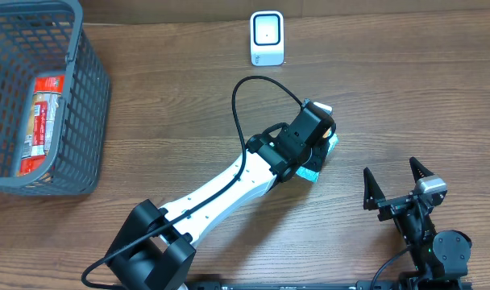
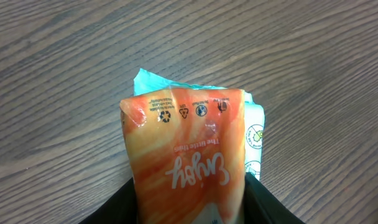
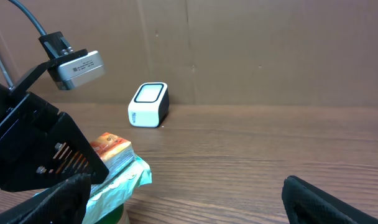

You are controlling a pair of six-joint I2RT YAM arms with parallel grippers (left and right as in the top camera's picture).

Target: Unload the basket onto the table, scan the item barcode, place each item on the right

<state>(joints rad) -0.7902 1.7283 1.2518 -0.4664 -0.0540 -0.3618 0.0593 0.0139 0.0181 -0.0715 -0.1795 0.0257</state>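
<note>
From overhead, the left end effector [image 1: 317,137] hangs over mid-desk on its white arm. It covers most of a teal-and-white wrapped pack [image 1: 329,151] above the brown wood-grain desk [image 1: 188,97]. The white box-shaped barcode scanner [image 1: 267,38] stands well apart toward the far edge, with bare wood between. The grey plastic mesh basket [image 1: 90,113], holding a red packet [image 1: 43,113], sits at the far left corner. The right end effector [image 1: 394,187] waits near the front right edge, its 2 fingers spread wide with nothing between them. In the left wrist view, an orange plastic packet [image 2: 186,155] lies on top of the teal-and-white wrapped pack. The 2 dark fingers [image 2: 114,211] hold it by its sides, and no barcode shows. The right wrist view shows the orange plastic packet held above the desk in the left gripper, with the scanner's window facing up behind it. By this, the task looks to be past the pick-up: carrying to the scanner and presenting the barcode remain. The way there looks open, and the basket stands clear of it.
</note>
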